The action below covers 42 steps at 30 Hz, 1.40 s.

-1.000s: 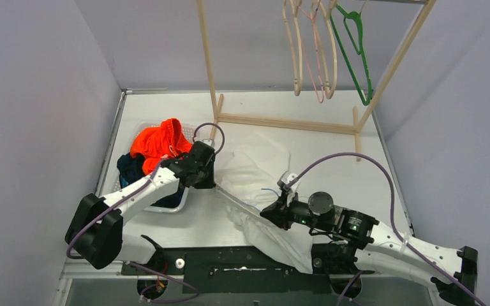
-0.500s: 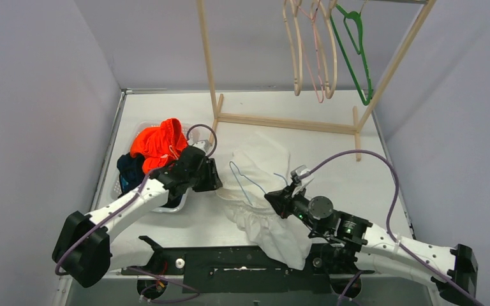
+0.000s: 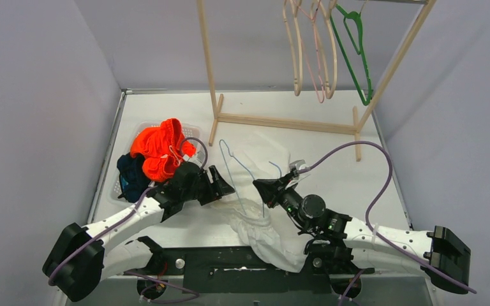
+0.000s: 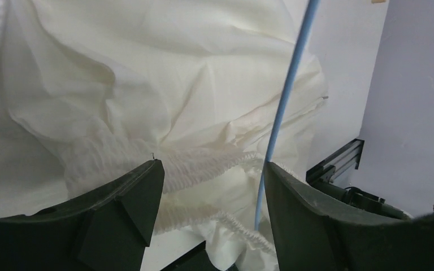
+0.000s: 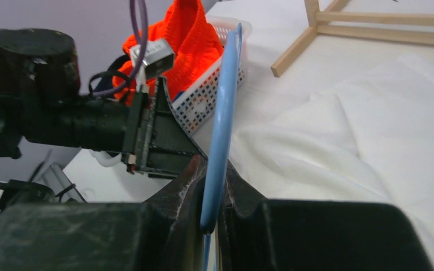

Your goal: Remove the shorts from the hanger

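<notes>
White shorts (image 3: pixel 265 233): plain cream-white cloth, crumpled and creased, with a gathered elastic waistband; spread in a loose heap on the table (image 3: pixel 332 105) between the two arms, with one end draped towards the near edge
Left tool (image 4: pixel 212 169): jaws held wide apart with nothing gripped; poised just above the ruffled waistband
Right tool (image 5: pixel 215 166): closed narrow on the thin blue wire hanger (image 5: pixel 221 124), which is pinched between the fingers
Blue wire hanger: held tilted over the white cloth, hook end towards the rack; whether it is threaded through the waistband cannot be told
Orange shorts (image 3: pixel 161 143): bright ribbed fabric, piled high in the white mesh basket (image 5: pixel 203 96) at the left of the table
Dark navy shorts (image 3: pixel 129 171): bunched in the same basket, beside and below the orange pair
Wooden rack (image 3: pixel 281 121): stood at the far side of the table, with bare pale hangers (image 3: pixel 312 57) and a green one (image 3: pixel 354 57) hung from it
</notes>
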Each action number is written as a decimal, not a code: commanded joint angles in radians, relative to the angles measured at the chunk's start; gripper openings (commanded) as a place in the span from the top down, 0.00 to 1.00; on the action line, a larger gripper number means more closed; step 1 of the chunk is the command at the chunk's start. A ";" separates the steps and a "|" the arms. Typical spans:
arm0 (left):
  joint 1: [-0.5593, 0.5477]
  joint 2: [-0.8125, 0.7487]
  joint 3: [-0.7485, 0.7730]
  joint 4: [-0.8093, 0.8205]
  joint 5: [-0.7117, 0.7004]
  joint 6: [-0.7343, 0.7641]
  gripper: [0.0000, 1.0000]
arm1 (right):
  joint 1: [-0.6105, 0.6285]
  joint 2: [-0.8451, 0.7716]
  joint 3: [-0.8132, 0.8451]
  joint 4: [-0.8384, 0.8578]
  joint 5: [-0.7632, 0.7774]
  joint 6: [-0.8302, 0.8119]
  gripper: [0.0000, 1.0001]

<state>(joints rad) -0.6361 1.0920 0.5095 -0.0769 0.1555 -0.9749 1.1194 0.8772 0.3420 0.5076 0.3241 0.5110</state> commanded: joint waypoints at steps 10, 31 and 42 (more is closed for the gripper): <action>-0.007 0.050 -0.040 0.425 0.168 -0.152 0.68 | 0.004 -0.119 -0.085 0.263 -0.019 0.035 1.00; 0.137 -0.259 -0.030 0.141 -0.058 -0.228 1.00 | 0.003 -0.179 0.011 -0.119 -0.173 -0.001 0.38; 0.219 -0.400 -0.013 0.056 -0.084 -0.284 1.00 | 0.002 -0.198 -0.020 -0.104 -0.099 0.043 0.37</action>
<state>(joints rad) -0.4286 0.7170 0.4770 -0.0208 0.0822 -1.2175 1.1202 0.6960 0.3111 0.3565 0.1799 0.5385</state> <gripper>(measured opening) 0.033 0.626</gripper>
